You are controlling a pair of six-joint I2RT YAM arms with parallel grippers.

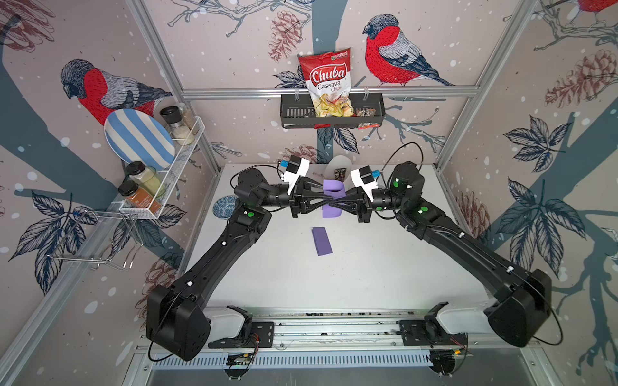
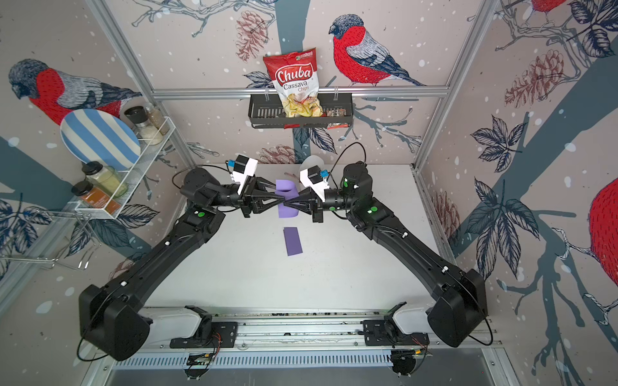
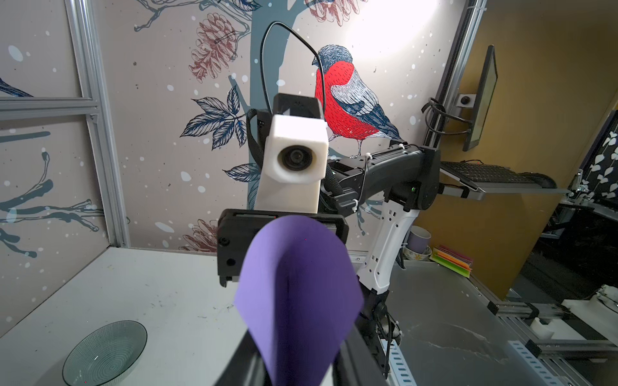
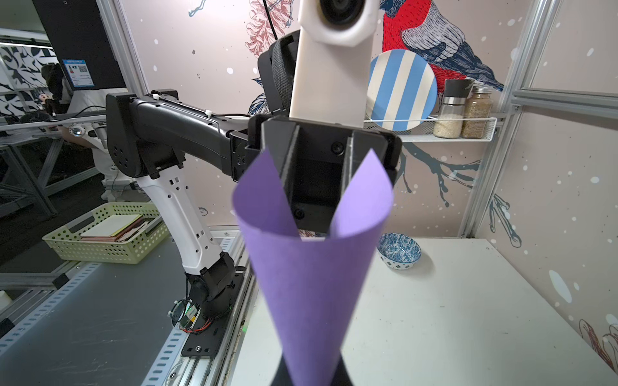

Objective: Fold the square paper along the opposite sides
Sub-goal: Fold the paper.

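Purple paper (image 1: 331, 211), curled, held in mid-air over the far centre of the table (image 1: 368, 267). Right gripper (image 1: 337, 201) clamped on it. Left gripper (image 1: 329, 201) meets it tip-to-tip, still closing, contact obscured. 1 folded purple strip (image 1: 322, 241) lies nearer, apart.

The flat white table (image 1: 368, 267) (image 2: 334, 267) carries several loose items. A purple paper sheet folded into a narrow rectangle (image 1: 321, 241) (image 2: 293, 241) lies flat near the table's middle. A blue-and-white patterned ceramic bowl (image 1: 224, 206) (image 4: 399, 250) stands upright near the left edge, well apart from the folded sheet. A clear grey ribbed glass bowl (image 3: 105, 352) stands upright, shown in the left wrist view only.
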